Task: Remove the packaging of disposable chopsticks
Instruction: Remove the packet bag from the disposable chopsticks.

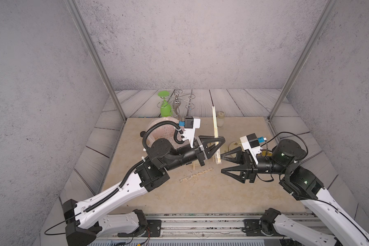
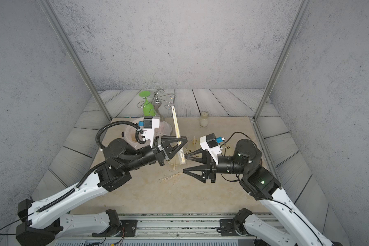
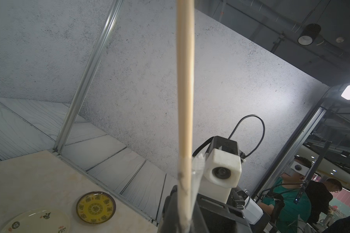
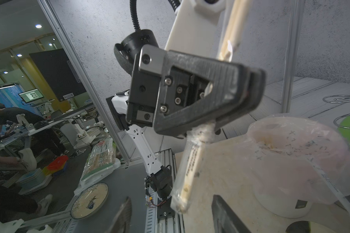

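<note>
My left gripper (image 1: pixel 221 139) is shut on the disposable chopsticks (image 1: pixel 215 123), which stand steeply upright with their bare pale ends sticking up. The clear packaging (image 1: pixel 218 156) with black print still covers their lower part and hangs below the jaws, bunched where they clamp. In the left wrist view the chopsticks (image 3: pixel 185 90) rise from the jaws, with the torn end of the packaging (image 3: pixel 197 175) beside them. My right gripper (image 1: pixel 222 163) is open, one finger on each side of the packaging's lower end (image 4: pixel 190 167) without touching it. Both top views show this (image 2: pixel 184 163).
Another clear sleeve with sticks (image 1: pixel 196 174) lies flat on the beige tabletop in front of the grippers. A white bin with a pinkish liner (image 1: pixel 158 130) stands behind the left arm. Small plates (image 1: pixel 234 146) sit under the right wrist. At the back are a jar (image 1: pixel 221 119) and a green glass (image 1: pixel 165 108).
</note>
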Available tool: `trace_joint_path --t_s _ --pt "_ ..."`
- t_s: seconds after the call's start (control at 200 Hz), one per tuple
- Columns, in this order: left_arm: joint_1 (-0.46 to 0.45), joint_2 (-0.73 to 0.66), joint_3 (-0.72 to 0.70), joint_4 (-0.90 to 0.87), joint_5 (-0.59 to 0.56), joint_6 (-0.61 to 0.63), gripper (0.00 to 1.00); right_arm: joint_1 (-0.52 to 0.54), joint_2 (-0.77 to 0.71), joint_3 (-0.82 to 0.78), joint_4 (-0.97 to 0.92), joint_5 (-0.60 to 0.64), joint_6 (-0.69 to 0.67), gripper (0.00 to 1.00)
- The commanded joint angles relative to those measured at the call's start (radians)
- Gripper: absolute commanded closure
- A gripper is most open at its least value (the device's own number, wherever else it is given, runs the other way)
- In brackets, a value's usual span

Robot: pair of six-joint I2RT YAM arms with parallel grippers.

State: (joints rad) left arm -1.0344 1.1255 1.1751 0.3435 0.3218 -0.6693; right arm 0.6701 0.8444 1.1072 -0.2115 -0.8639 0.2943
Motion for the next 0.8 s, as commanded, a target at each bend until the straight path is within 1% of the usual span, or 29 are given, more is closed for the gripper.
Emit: trace_joint_path --t_s 0.0,0.065,0.16,0.23,0.27,0.395,0.41,0.52,0.57,0.606,0.621,0.641,0.661,0.691,0.796 --pt "0.002 0.001 -0.006 0.036 0.011 0.025 1.0 -0.001 0.032 -0.004 0.11 -0.005 0.085 0.45" --pt "0.003 0.005 -0.011 0.038 0.013 0.025 1.0 -0.001 0.049 0.004 0.136 0.002 0.109 0.5" --pt "0.004 0.007 -0.02 0.071 0.021 0.015 1.0 -0.001 0.069 0.017 0.119 0.011 0.11 0.51" --pt "0.002 0.009 -0.018 0.077 0.031 0.015 1.0 -0.001 0.075 0.019 0.107 0.014 0.102 0.58" --pt "0.002 0.01 -0.017 0.073 0.033 0.018 1.0 -0.001 0.075 0.02 0.106 0.01 0.1 0.64" --pt "0.003 -0.006 -0.025 0.057 0.008 0.032 1.0 -0.001 0.072 0.018 0.109 0.01 0.101 0.94" --pt "0.003 -0.01 -0.026 0.054 0.001 0.035 1.0 -0.001 0.07 0.017 0.11 0.011 0.101 1.0" --pt "0.005 -0.037 -0.023 0.001 -0.053 0.067 1.0 -0.001 0.065 0.013 0.091 0.012 0.098 1.0" --pt "0.005 -0.052 -0.014 -0.031 -0.09 0.076 0.8 -0.001 0.064 0.011 0.063 0.022 0.087 1.0" --pt "0.01 -0.062 -0.007 -0.051 -0.111 0.082 0.62 -0.001 0.065 0.008 0.041 0.022 0.075 1.0" --pt "0.012 -0.067 -0.002 -0.057 -0.118 0.085 0.56 -0.001 0.065 0.008 0.031 0.02 0.066 1.0" --pt "0.014 -0.072 0.004 -0.069 -0.123 0.091 0.5 -0.001 0.066 0.008 0.012 0.018 0.054 1.0" --pt "0.016 -0.078 0.01 -0.08 -0.125 0.1 0.48 -0.001 0.066 0.008 -0.002 0.015 0.044 1.0" --pt "0.021 -0.085 0.019 -0.099 -0.138 0.109 0.46 -0.001 0.068 0.006 -0.016 0.006 0.034 1.0" --pt "0.04 -0.11 0.045 -0.158 -0.157 0.134 0.46 0.0 0.068 -0.009 -0.038 -0.037 0.011 1.0"
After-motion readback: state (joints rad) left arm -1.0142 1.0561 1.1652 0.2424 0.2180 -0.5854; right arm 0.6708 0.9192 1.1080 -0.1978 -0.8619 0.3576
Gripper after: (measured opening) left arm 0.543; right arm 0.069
